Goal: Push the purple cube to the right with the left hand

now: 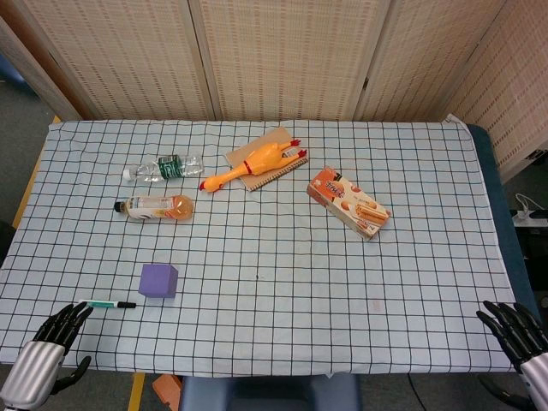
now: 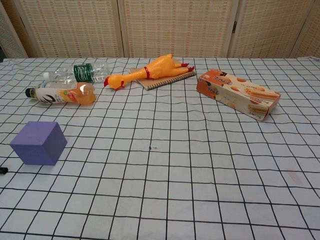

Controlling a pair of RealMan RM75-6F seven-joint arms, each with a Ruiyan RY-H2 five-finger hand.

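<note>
A purple foam-like cube [image 1: 159, 280] is seen resting on the grid-patterned cloth of the desk [image 1: 282, 317], toward the near left corner; in the chest view it [image 2: 39, 142] is found close to the left edge. Just in front of it, nearer the front edge, a green-and-black marker pen [image 1: 110, 304] is laid flat, apart from the cube. The left hand [image 1: 53, 338] is held at the near left corner, its dark fingers [image 1: 70, 318] spread and nothing grasped; it is not touching the cube. The right hand [image 1: 518, 332] is placed at the near right corner, fingers likewise apart and empty. Toward the far left, a clear plastic water bottle with a green label [image 1: 163, 167] and a bottle of orange drink [image 1: 156, 206] are laid on their sides. A yellow rubber chicken [image 1: 254, 163] lies across a brown spiral notebook [image 1: 274, 154] near the far edge, and an orange biscuit box [image 1: 348, 202] is set to the right of centre.
</note>
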